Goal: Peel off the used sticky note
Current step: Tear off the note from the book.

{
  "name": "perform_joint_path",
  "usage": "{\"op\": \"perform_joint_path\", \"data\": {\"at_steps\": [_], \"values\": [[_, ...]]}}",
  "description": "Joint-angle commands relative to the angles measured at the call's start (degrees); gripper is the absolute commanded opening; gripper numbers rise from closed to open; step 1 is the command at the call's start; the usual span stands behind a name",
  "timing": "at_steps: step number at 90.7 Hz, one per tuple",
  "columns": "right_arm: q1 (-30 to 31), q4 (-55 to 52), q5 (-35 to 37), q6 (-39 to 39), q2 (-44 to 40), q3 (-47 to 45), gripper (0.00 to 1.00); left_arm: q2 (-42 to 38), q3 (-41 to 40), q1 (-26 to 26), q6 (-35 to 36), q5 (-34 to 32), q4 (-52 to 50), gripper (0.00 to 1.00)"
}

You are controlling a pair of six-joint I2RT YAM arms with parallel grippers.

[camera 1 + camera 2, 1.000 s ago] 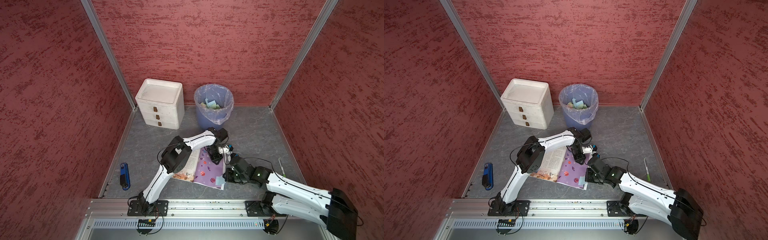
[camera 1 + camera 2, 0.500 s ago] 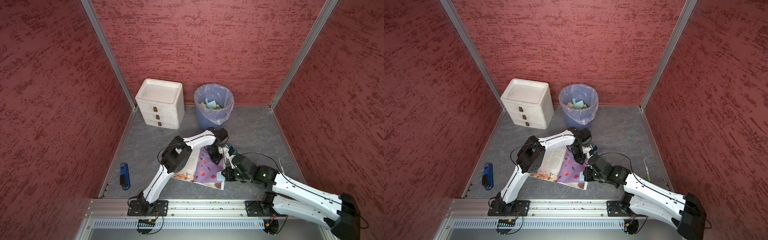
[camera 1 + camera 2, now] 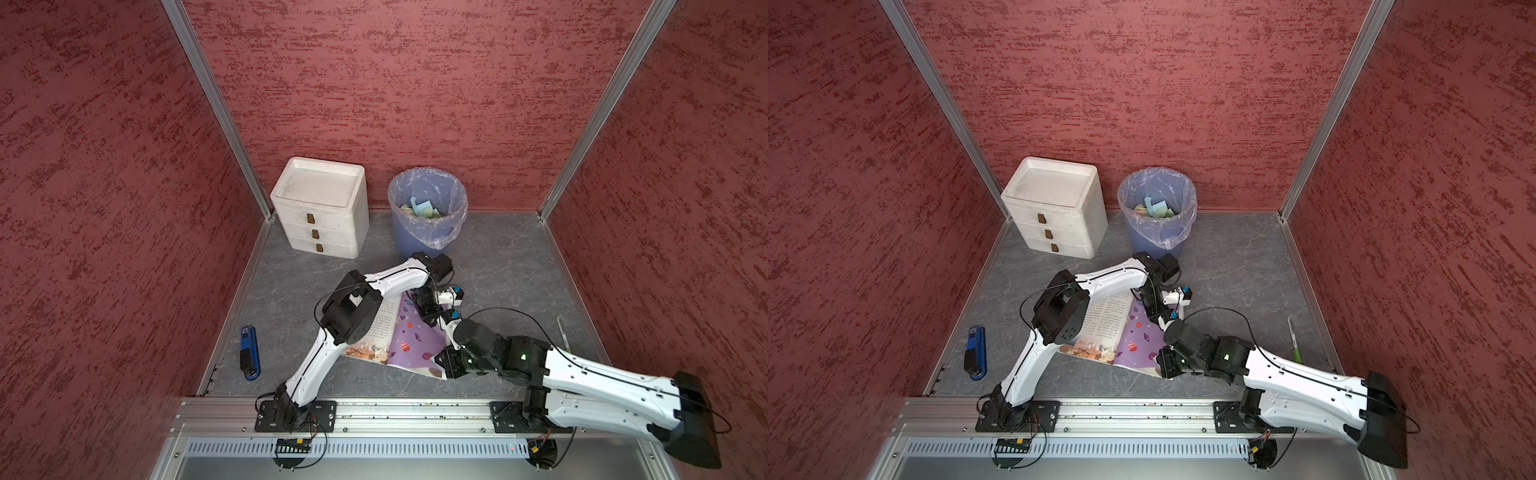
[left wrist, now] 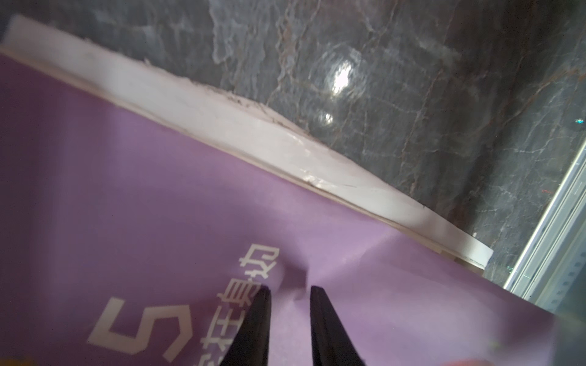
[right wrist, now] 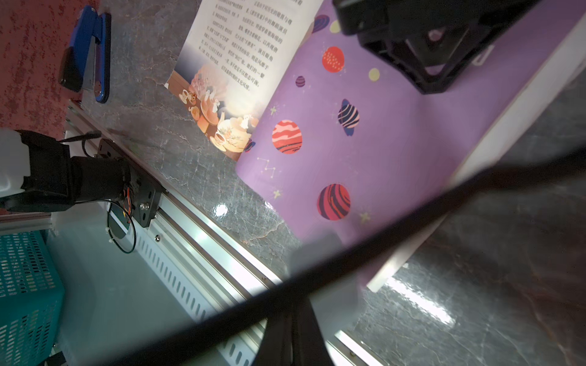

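An open book [image 3: 409, 345] [image 3: 1138, 345] lies on the grey floor with its purple planet page [image 5: 364, 126] facing up. My left gripper [image 3: 430, 320] [image 3: 1157, 316] [image 4: 290, 290] stands on the far part of that page, its jaws a little apart and the tips pressing the paper. Over the page's near right corner, my right gripper [image 3: 442, 365] [image 3: 1163, 361] [image 5: 293, 312] is shut. A pale, blurred sticky note [image 5: 329, 263] sticks out from its tips over the corner of the page.
A white drawer unit [image 3: 320, 208] and a lined bin [image 3: 428, 212] holding several notes stand at the back wall. A blue stapler [image 3: 249, 353] [image 5: 87, 54] lies left of the book and a pen [image 3: 563, 332] to the right. A black cable [image 5: 412, 218] crosses the right wrist view.
My right gripper has slid a little left and toward the front, covering the pale note at the page's near corner. The left arm has stayed put.
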Motion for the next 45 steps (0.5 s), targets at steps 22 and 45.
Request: {"op": "perform_joint_path", "data": {"at_steps": [22,45], "values": [[3.65,-2.28,-0.45,-2.09,-0.64,5.71,0.00,1.29,0.86,0.68,0.37,-0.74,0.10,0.24],[1.81,-13.27,9.00,-10.03,-12.63,22.86,0.00,-7.18,2.01,4.40,-0.97,5.30,-3.51,0.28]]}}
